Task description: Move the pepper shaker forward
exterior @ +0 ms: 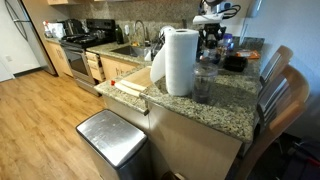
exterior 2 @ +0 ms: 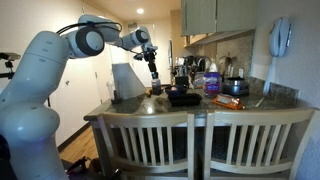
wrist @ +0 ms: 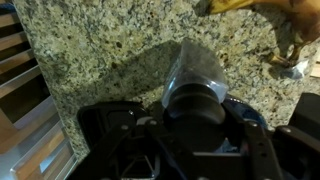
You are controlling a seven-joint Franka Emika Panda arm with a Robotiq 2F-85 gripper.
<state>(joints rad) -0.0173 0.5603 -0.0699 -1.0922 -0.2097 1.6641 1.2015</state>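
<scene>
Raised near the bench (exterior: 235, 105) edge by the paper towel roll (exterior 2: 127, 80), pepper shaker (exterior 2: 156, 89) is held in the pincer (exterior 2: 153, 72); pincer is clamped; black container (exterior 2: 183, 97) just beside; clear tumbler (exterior: 205, 80) near.

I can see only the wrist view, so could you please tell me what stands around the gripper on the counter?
Observer: In an exterior view the gripper points down at the counter, and a paper towel roll stands upright to one side of it.
Operator: Thank you. Is anything on its other side?
Observer: A flat black container sits there.
Operator: And past the counter's edge?
Observer: Two wooden chairs stand along that edge.
</scene>
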